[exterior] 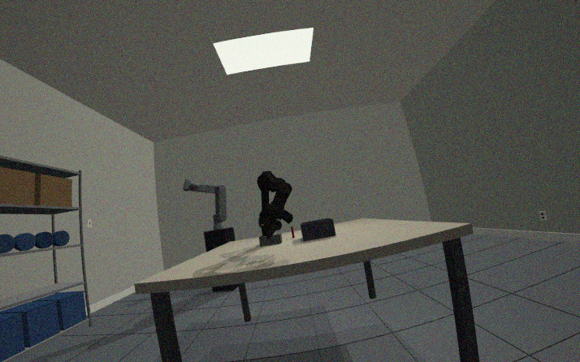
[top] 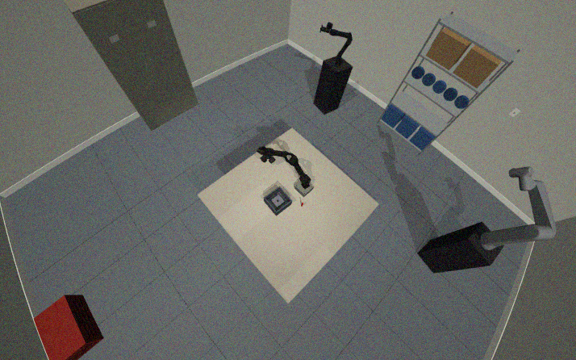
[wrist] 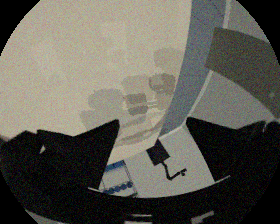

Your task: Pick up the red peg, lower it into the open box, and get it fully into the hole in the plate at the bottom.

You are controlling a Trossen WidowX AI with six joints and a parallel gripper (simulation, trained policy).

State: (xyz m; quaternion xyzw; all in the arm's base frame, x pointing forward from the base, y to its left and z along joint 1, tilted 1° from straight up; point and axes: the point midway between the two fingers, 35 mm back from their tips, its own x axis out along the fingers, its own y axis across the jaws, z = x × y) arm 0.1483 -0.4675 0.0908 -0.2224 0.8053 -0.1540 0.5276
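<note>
Red peg (top: 301,204) (exterior: 292,231): stood upright on the pale surface (top: 288,268) (exterior: 373,229), between the arm's foot (top: 298,189) (exterior: 270,240) and the box; looked loose and not picked up.
Black jaws (top: 261,151) (exterior: 274,226): spread wide, gripping nothing; held up high, away from the peg.
Dark box (top: 276,211) (exterior: 318,230): sat near the peg, with its top open.
Plate (top: 281,199): lay at the box's bottom, with a small dark spot in the middle, likely the hole.
Done: nothing that showed, apart from open jaws.
Left: all the main jobs, to reach, grab, lift, carry, line up and push fully in.
</note>
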